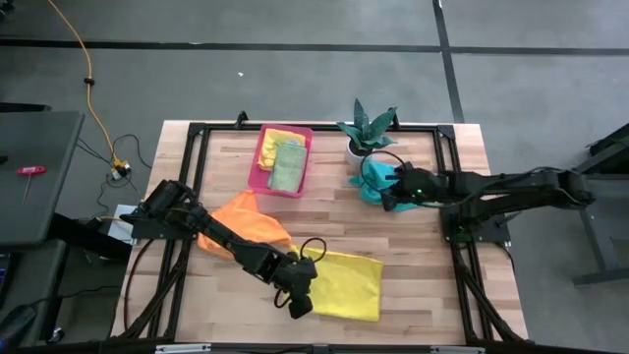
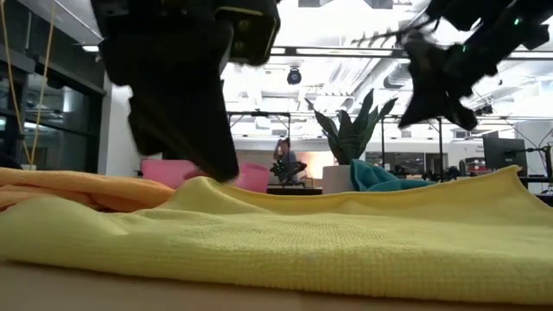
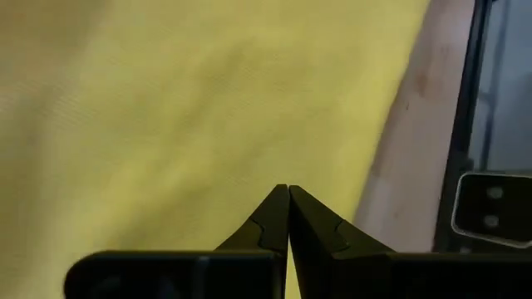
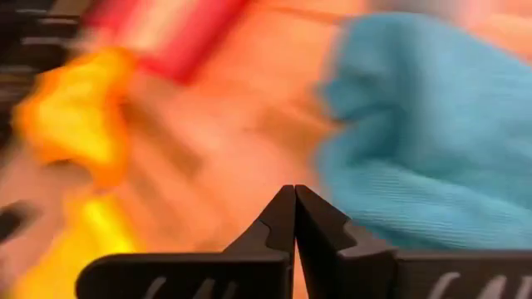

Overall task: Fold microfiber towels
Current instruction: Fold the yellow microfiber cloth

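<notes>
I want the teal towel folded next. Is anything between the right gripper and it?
Nothing visible. The right gripper, shut, hovers at the teal towel's edge, with only bare table near. The potted plant stands behind the towel.

The high view looked straight down; the low view sat level, close behind the flat yellow microfiber towel [image 1: 349, 285], which both shared.

My left arm [image 1: 226, 241] hides part of the orange towel [image 1: 251, 224]. At two o'clock my right gripper [image 1: 393, 197] covers much of the teal towel [image 1: 373, 182]. The right wrist view is blurred.
</notes>
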{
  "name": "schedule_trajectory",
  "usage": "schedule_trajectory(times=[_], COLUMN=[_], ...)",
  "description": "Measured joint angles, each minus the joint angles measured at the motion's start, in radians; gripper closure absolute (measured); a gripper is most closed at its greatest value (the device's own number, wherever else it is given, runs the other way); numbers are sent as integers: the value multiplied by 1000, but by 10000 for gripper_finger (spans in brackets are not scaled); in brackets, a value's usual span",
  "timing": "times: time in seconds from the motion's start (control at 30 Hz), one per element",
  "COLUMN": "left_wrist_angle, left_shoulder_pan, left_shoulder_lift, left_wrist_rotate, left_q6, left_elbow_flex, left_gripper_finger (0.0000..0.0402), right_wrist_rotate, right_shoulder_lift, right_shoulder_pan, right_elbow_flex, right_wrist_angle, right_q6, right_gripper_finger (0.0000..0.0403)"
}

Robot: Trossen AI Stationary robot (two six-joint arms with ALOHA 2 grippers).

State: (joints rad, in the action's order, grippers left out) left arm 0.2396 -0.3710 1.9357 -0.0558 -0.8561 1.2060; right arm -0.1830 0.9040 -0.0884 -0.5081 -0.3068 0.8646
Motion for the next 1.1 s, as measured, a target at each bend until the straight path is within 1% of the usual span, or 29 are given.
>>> schedule_trajectory(times=[0.07, 0.17, 0.23, 0.3, 0.37, 0.4, 0.43, 0.5, 0.57, 0.63, 0.7, 0.77, 0.87, 0.9, 0.97, 1.07, 1.1], left_wrist_angle=[39, 86, 69, 104, 91, 110, 121, 61, 63, 2, 8, -1, 9, -22, -13, -54, -22], left_shoulder_pan=[15, 29, 28, 4, -26, -45, -61, -86, -111, -126, -144, -158, -170, -171, -175, -177, -179], left_shoulder_lift=[-38, -110, -159, -217, -252, -276, -297, -319, -352, -354, -359, -343, -319, -300, -286, -241, -239], left_wrist_rotate=[-1, -15, -21, -38, -58, -79, -90, -102, -91, -52, -20, -16, -42, -43, -42, -25, -25], left_q6=[57, 168, 264, 369, 449, 478, 488, 484, 465, 427, 401, 399, 433, 452, 491, 523, 537], left_elbow_flex=[-1, -1, 2, -1, 0, -14, -35, -83, -152, -192, -227, -225, -228, -225, -226, -215, -221], left_gripper_finger=[401, 401, 401, 401, 401, 401, 401, 401, 401, 401, 401, 401, 401, 401, 401, 401, 401], right_wrist_rotate=[39, 64, 67, 38, -17, -45, -70, -115, -154, -168, -168, -140, -82, -72, -59, -53, -52], right_shoulder_lift=[-23, -28, -26, -8, 5, 24, 43, 76, 145, 204, 293, 359, 475, 502, 572, 647, 677], right_shoulder_pan=[44, 130, 202, 283, 370, 408, 450, 527, 591, 650, 683, 727, 769, 786, 809, 849, 851], right_elbow_flex=[-1, -1, -1, -1, -2, -10, -25, -69, -153, -234, -329, -394, -482, -500, -545, -581, -599], right_wrist_angle=[52, 160, 217, 279, 292, 291, 276, 191, 125, -14, -77, -172, -190, -222, -210, -216, -187], right_q6=[-3, -39, -76, -101, -106, -105, -99, -80, -78, -65, -53, -44, -32, -26, -21, 20, 29], right_gripper_finger=[403, 403, 403, 403, 403, 403, 403, 403, 403, 403, 403, 403, 403, 403, 403, 403, 403])
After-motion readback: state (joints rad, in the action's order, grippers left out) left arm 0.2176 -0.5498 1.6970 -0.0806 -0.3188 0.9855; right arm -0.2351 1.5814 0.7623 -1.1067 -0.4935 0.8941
